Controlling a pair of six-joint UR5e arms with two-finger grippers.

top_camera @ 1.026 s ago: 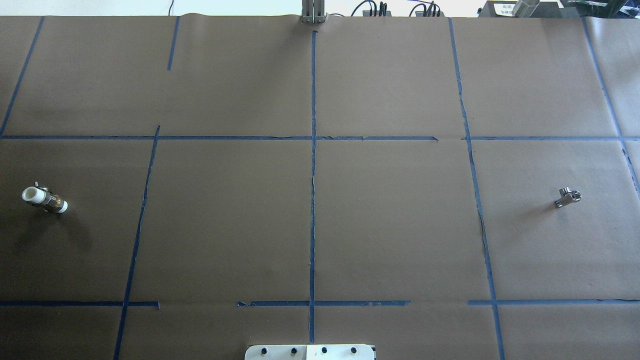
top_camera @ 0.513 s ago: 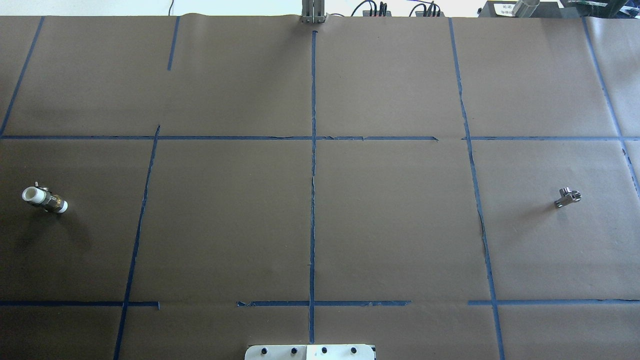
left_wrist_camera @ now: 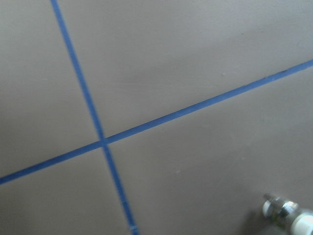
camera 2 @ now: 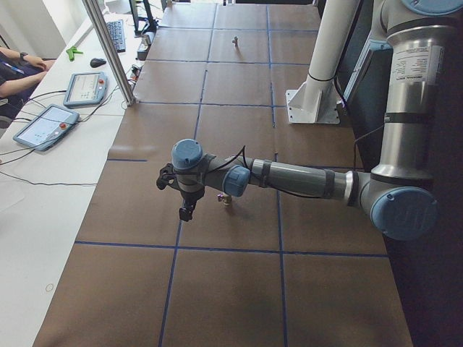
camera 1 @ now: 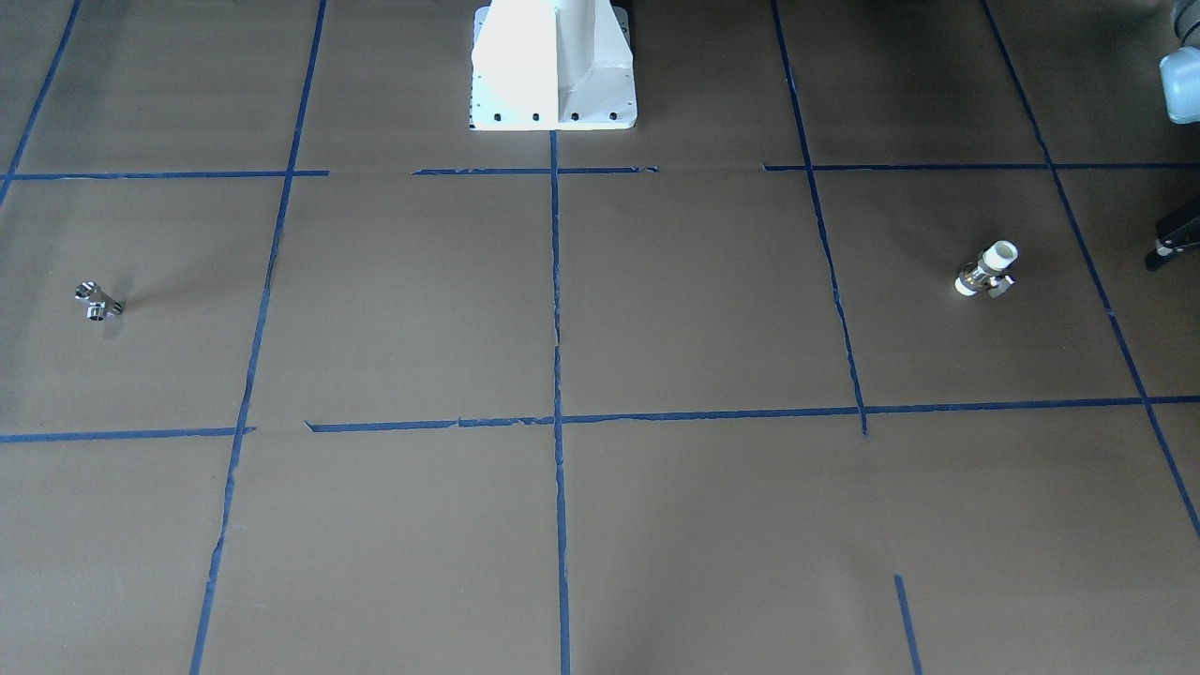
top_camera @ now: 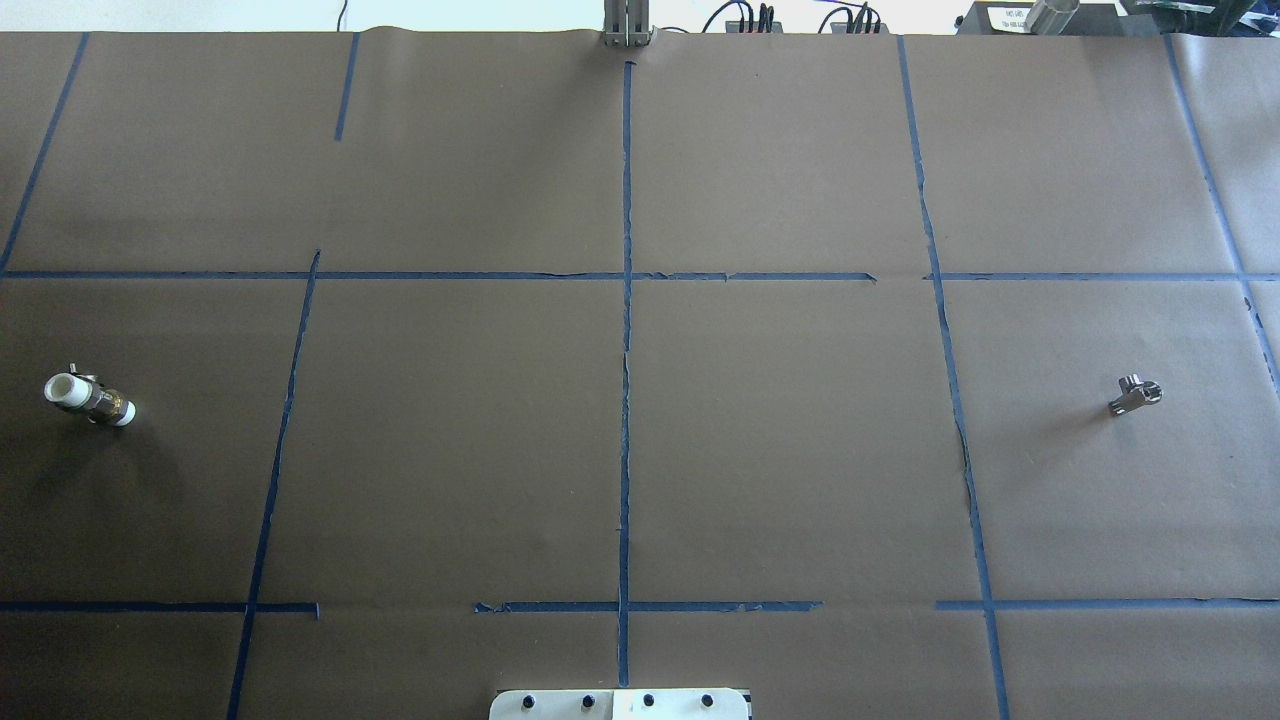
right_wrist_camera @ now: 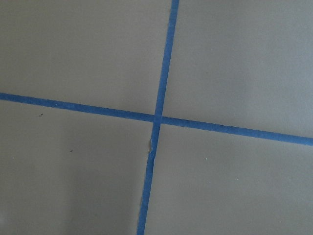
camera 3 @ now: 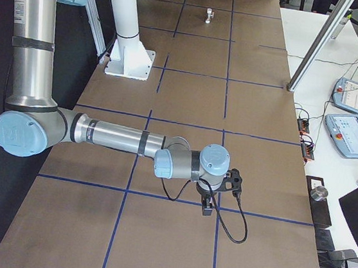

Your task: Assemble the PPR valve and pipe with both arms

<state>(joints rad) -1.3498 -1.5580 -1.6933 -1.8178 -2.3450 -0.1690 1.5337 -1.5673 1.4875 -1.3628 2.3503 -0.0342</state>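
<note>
– Left gripper [camera 2: 187, 211], was it open?
– Couldn't tell. Valve [top_camera: 88, 398] stood near it, far left, upright. Pipe [top_camera: 1135, 395] lay far right, on the right gripper's [camera 3: 208, 205] side; its state couldn't be told either.

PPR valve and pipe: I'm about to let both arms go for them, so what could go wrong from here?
1. The PPR valve stands upright on the paper; being narrow, it may tip over when gripped.
2. The pipe is small and shiny and absent from the right wrist view, so the right gripper might miss it.
</note>
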